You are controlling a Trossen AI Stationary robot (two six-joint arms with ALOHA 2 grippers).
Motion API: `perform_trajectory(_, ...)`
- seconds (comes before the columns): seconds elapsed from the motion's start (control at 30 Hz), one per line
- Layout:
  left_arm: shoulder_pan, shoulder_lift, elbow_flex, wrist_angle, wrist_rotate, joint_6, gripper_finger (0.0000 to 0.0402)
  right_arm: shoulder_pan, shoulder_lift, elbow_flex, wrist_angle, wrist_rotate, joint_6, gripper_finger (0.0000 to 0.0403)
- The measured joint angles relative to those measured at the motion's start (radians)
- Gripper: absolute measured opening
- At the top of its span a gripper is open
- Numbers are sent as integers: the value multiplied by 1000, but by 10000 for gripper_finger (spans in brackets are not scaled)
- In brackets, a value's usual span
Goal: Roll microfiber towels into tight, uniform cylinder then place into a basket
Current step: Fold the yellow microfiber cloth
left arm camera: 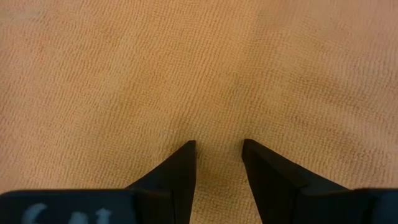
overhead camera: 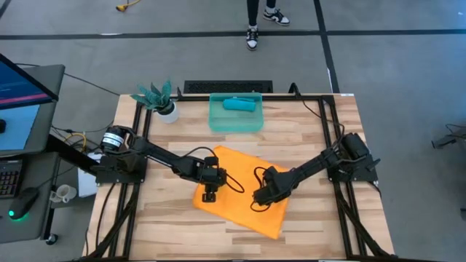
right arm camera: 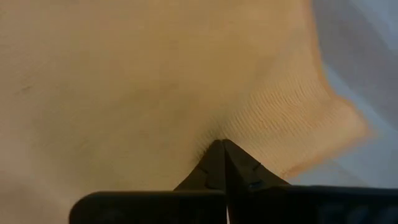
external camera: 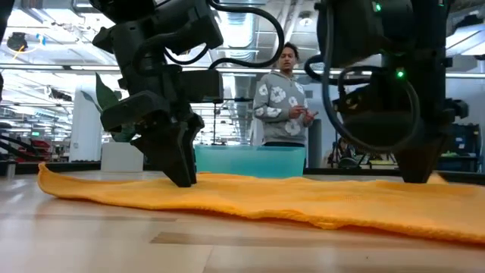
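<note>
The orange towel point(overhead camera: 244, 193) lies spread flat on the near half of the surface point(overhead camera: 320, 145), a large soft sheet set askew: its long axis runs from about ten o'clock to four o'clock, with one corner pointing toward the near edge at five o'clock. In the low view it shows shallow ripples along its front hem. It looks light, limp and grippy rather than slippery, so it should fold wherever it is pinched and sag without support; the best hold is likely an edge or corner, with both tools working the same hem to start an even roll.

The left tool point(overhead camera: 210, 195) presses down on the towel's nine o'clock side, its fingers point(left arm camera: 180, 177) a narrow gap apart with bare cloth between them, holding nothing. The right tool point(overhead camera: 260, 196) stands at the towel's three o'clock side, fingers closed together and pinching a small pucker of orange cloth.

Farther back at twelve o'clock sits the basket point(overhead camera: 236, 122), with the teal towel point(overhead camera: 239, 104) lying rolled inside it, its long axis crosswise.
</note>
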Motion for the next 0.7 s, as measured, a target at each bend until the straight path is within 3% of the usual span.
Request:
perform_trajectory(0.43,0,7,59,-83,1,82,129,-78,-1,1,-5,-52,-164,10)
perform_trajectory(0.7,0,3,82,-260,-17,88,129,-197,-2,-38,-7,35,-316,7)
